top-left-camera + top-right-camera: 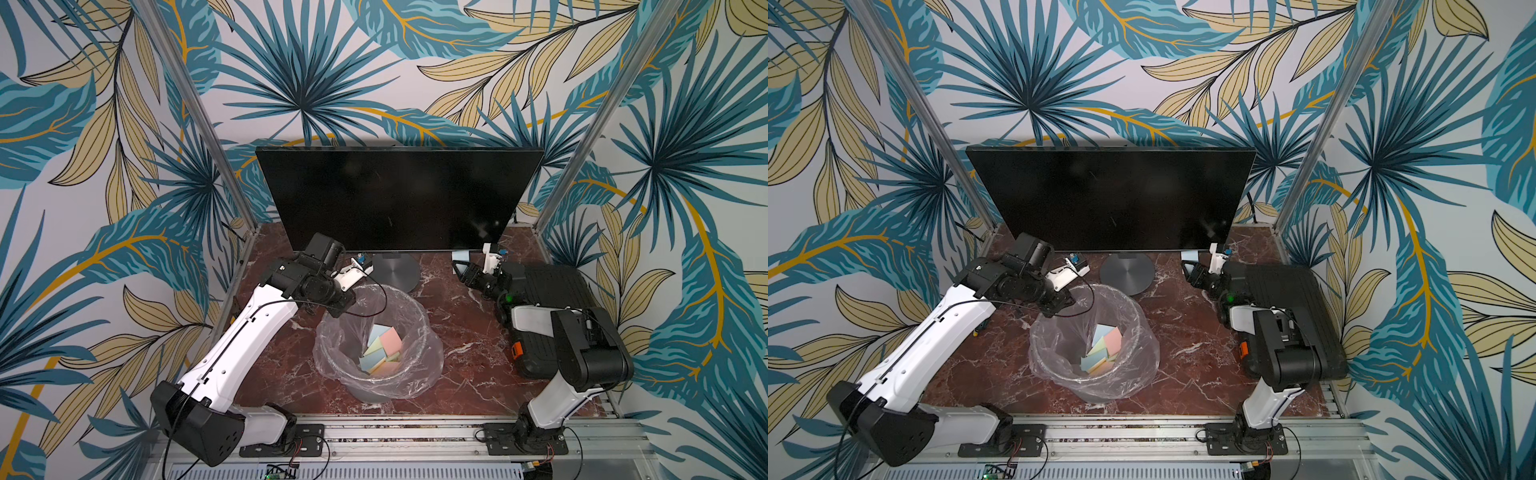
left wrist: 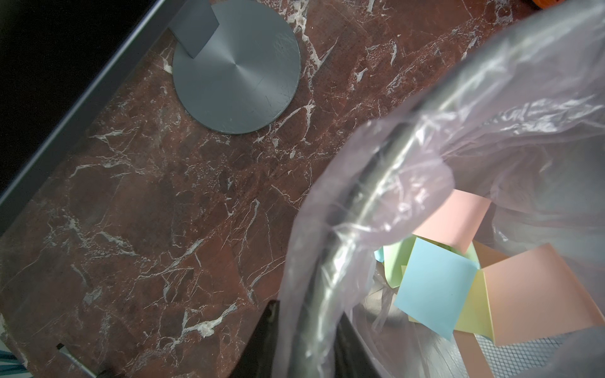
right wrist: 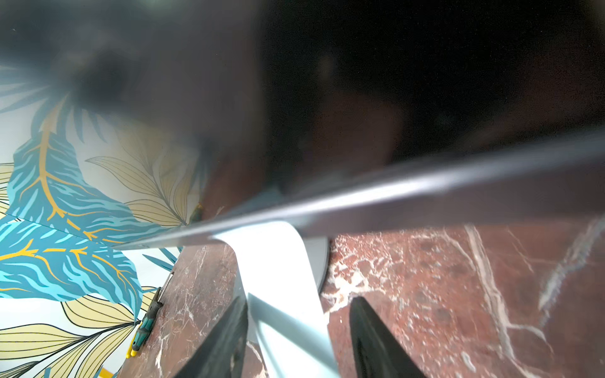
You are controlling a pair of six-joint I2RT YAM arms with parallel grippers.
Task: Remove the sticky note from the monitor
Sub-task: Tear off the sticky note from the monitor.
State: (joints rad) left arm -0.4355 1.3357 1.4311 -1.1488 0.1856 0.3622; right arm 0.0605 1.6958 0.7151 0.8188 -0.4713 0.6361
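Left gripper [image 2: 309,315] is clamped on the bag-lined rim of the bin [image 1: 424,332], which holds coloured notes [image 1: 384,347]. Behind stands the monitor [image 1: 395,199]. A pale blue sticky note [image 1: 460,255] hangs from its lower right edge, between the parted jaws of the right gripper [image 3: 301,299].

Monitor [image 1: 395,199]: black, unlit; base disc [image 1: 397,270] brushed grey. Sticky note [image 1: 460,255]: pale blue. Tabletop [image 1: 457,332]: red-brown marble, white veins. Walls [image 1: 311,83]: teal, beige and gold leaves on off-white. Bin [image 1: 374,395]: grey mesh, clear filmy liner; papers [image 1: 384,349] inside pink, blue, green, yellow. Case [image 1: 557,282]: ribbed black, orange latch [image 1: 516,351].
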